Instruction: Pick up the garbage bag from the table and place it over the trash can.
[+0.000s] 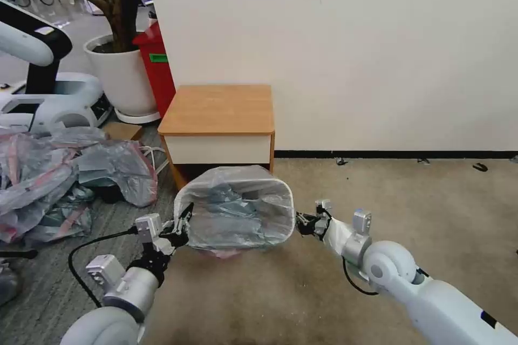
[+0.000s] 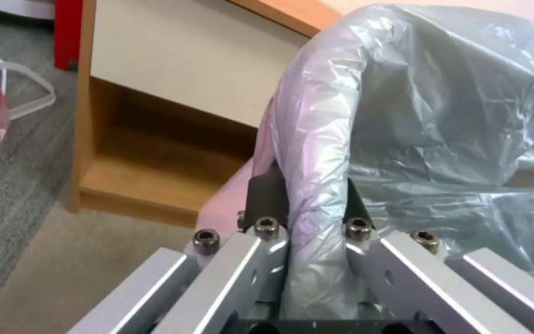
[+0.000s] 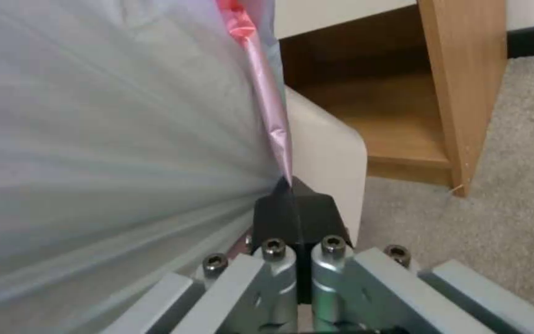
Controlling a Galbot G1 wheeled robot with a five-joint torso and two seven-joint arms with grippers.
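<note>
Beige carpet in front of the worktop holds the trash can, already covered by the garbage bag; the left end effector straddles its bagged rim, the right end effector pinches film, leaving only release, I judge.

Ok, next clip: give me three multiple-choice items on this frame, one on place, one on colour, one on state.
1. Where is the garbage bag?
A. Flat on the table
B. Draped over the trash can
C. In the heap

2. What colour is the bag's rim band?
A. Green
B. Pink-red
C. Black

3. How is the right gripper?
A. Shut on the bag
B. Wide open
C. Parked aside

Key: B, bag covers the bin's mouth; B, pink strip in the right wrist view; A, pads pinch plastic. Left gripper straddles the covered rim.
</note>
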